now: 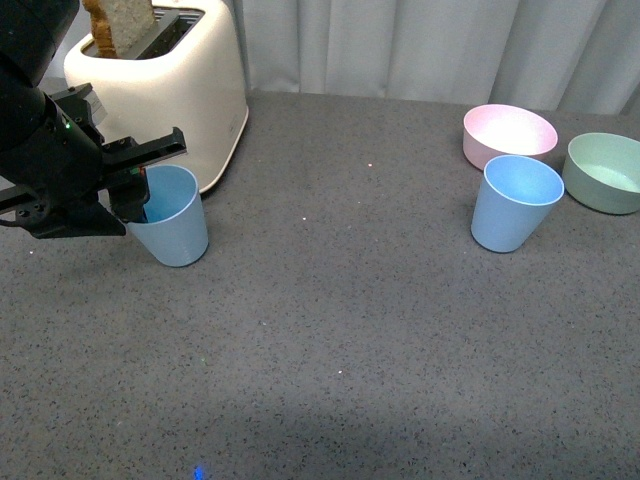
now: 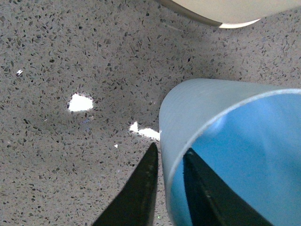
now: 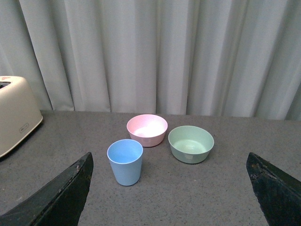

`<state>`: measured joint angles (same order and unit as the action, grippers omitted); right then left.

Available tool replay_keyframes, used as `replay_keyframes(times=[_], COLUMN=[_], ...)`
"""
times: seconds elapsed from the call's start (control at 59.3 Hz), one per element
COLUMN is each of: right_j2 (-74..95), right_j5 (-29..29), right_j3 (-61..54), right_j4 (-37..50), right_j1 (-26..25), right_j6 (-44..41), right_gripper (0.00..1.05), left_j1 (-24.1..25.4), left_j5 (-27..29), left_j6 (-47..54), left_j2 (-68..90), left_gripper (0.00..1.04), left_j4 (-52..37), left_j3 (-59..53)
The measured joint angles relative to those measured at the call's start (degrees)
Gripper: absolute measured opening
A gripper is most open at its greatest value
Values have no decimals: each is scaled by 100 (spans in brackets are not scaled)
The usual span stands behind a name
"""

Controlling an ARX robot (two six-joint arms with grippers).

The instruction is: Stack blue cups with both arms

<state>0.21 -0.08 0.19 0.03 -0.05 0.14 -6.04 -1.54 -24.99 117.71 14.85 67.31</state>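
Straddling the rim of the left blue cup (image 1: 172,220), the left gripper (image 1: 140,195) stands narrow, one finger (image 2: 141,193) outside the wall and one inside, closing on it. That cup sits on the grey table (image 1: 340,330) at about 9 o'clock, just beside the toaster (image 1: 170,90) at 11. The right blue cup (image 1: 512,205) stands upright at 2 o'clock, with the pink bowl (image 1: 508,132) at its 12 and the green bowl (image 1: 605,172) at its 2. The right gripper (image 3: 169,154) hangs wide, holding nothing.

Black flat-fingered left hand (image 2: 170,150) straddles a light blue plastic cup (image 2: 225,117) at its rim, fingers nearly together; black right hand (image 3: 169,154) gapes wide.
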Motion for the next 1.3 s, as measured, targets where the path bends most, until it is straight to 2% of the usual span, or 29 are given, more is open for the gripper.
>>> replay_keyframes(times=[0.118,0.388,0.64,0.876,1.298], right_j2=[0,2,0,0,0], right_j5=[0,0,0,0,0], right_j3=[2,2,0,0,2], right_j4=[0,0,0,0,0], right_j1=[0,0,0,0,0], right_j6=[0,0,0,0,-2], right_gripper=[95,95,95,95,95], left_j1=[-46,-356,-1237,-1818,-2022], left_j5=[92,129,164,258,483], left_j6=[-11,42,-48,-103,-212], left_j2=[-2,-114,138,796,1427], left_gripper=[3,4,4,4,4], left_j4=[-52,188,538,850,1388], left_j3=[2,72,857,1644,2651])
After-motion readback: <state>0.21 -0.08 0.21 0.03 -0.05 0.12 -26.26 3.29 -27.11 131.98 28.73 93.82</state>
